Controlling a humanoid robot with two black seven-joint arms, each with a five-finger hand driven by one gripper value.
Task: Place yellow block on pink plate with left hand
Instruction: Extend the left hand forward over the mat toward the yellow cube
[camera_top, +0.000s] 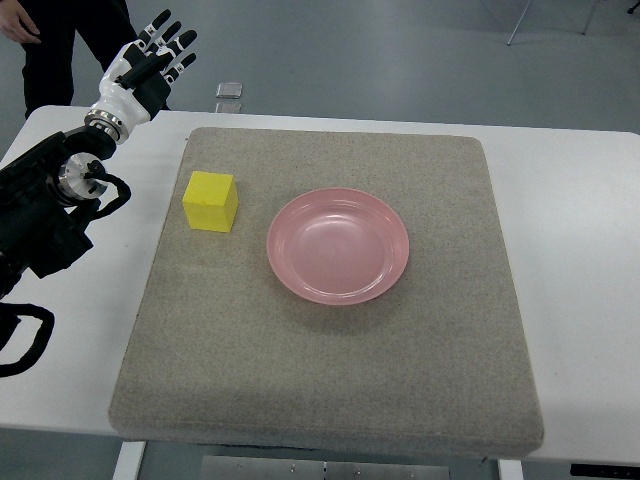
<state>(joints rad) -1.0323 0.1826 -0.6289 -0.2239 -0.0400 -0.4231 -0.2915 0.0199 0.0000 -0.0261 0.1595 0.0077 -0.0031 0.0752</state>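
Observation:
A yellow block sits on the left part of a grey mat. A pink plate lies in the middle of the mat, to the right of the block, with nothing on it. My left hand is raised at the far left edge of the table, beyond and to the left of the block, with its fingers spread and holding nothing. The right arm does not show.
The mat covers most of a white table. A person in dark clothes stands at the far left behind the table. A small grey object lies on the floor beyond the table.

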